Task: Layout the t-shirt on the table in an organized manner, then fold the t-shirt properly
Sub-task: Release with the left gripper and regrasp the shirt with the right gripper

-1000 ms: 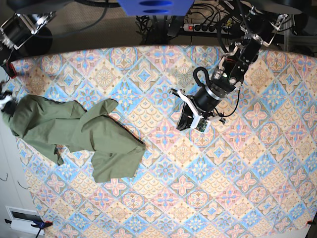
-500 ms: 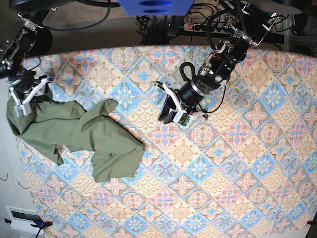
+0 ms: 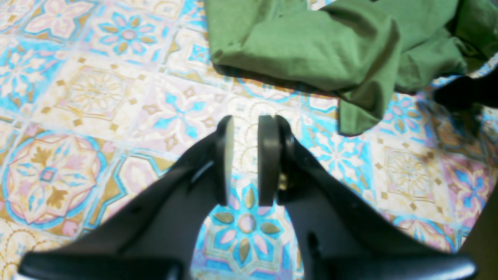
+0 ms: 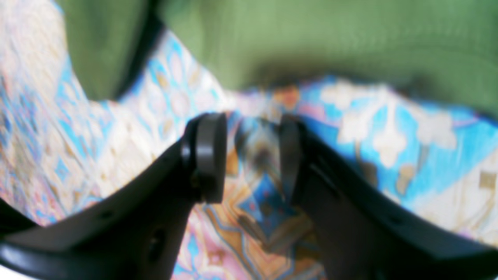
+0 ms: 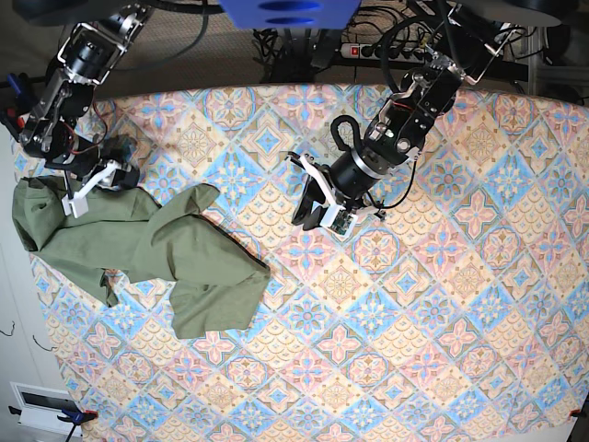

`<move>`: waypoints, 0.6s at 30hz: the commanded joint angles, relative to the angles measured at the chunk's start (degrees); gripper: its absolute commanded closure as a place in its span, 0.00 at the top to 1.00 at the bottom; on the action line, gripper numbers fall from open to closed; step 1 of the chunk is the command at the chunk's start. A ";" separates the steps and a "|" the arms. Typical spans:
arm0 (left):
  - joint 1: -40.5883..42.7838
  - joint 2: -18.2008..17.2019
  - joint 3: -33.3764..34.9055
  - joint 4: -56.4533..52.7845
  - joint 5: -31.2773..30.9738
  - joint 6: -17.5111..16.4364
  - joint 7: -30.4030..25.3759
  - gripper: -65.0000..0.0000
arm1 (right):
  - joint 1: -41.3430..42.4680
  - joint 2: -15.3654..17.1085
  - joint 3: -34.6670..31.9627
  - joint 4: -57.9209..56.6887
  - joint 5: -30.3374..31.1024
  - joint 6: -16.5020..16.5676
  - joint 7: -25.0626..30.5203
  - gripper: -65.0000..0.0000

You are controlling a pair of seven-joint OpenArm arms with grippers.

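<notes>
The olive-green t-shirt (image 5: 147,249) lies crumpled at the left end of the table (image 5: 442,322). One part runs to the left edge and a flap points toward the middle. My right gripper (image 5: 87,189) hovers over the shirt's upper edge. In its wrist view the gripper (image 4: 251,155) is open, with only tablecloth between the pads and the t-shirt (image 4: 311,39) just ahead. My left gripper (image 5: 313,212) hangs over bare table to the right of the shirt. Its wrist view shows the gripper (image 3: 246,124) open by a narrow gap and empty, short of the t-shirt (image 3: 311,42).
A power strip (image 5: 386,51) and cables lie beyond the table's back edge, beside a blue part (image 5: 290,11). Past the left edge there is white floor with a small device (image 5: 41,405). The shirt's left end reaches that edge.
My right gripper moved right from the shirt's far left end to its upper edge and widened. My left arm swung left toward the shirt and its jaws parted slightly.
</notes>
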 commanded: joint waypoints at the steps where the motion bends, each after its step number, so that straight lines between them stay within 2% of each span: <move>1: -1.00 -0.08 -0.33 0.99 -0.21 -0.03 -1.40 0.17 | 0.71 1.13 0.69 0.41 1.10 0.30 1.16 0.34; 7: -1.08 -0.08 -0.33 0.91 -0.21 -0.03 -1.40 0.17 | 1.15 -0.54 3.07 -3.72 1.19 0.30 4.24 0.35; 10: -1.08 0.00 -0.33 0.82 -0.21 -0.03 -1.40 0.17 | 4.41 -1.42 3.33 -6.19 1.19 0.30 4.50 0.35; 18: -1.00 0.00 -0.33 0.73 -0.21 -0.03 -1.40 0.17 | 6.87 -1.68 5.79 -6.98 3.74 0.30 4.68 0.35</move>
